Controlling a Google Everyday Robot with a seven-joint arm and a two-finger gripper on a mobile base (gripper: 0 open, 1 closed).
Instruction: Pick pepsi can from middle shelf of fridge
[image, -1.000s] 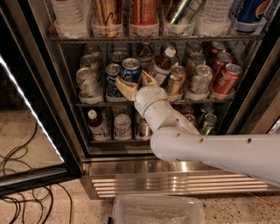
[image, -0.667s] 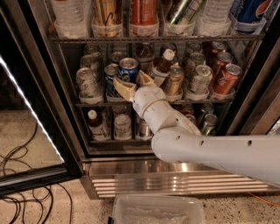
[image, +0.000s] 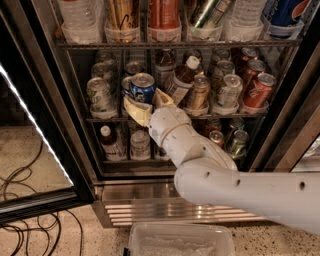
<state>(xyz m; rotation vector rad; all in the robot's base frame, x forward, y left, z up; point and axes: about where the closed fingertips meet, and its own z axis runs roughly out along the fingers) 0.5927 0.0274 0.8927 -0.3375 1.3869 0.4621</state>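
The pepsi can (image: 143, 88), blue with a silver top, stands at the front left of the fridge's (image: 150, 194) middle shelf (image: 102, 119). My gripper (image: 144, 101) reaches in from the lower right on a white arm. Its tan fingers (image: 136, 111) sit on either side of the can's lower half, shut on it. The can stands upright, a little forward of its row. The can's base is hidden behind the fingers.
A pale green-white can (image: 99, 95) stands left of the pepsi can. A brown bottle (image: 181, 80), a gold-brown can (image: 198, 93) and red cans (image: 258, 90) stand to the right. The open glass door (image: 35, 130) is at left. Cables (image: 20, 187) lie on the floor, with a clear bin (image: 180, 241) below.
My gripper and the pepsi can have moved together a little left and down, out toward the shelf front. The other cans have not moved.
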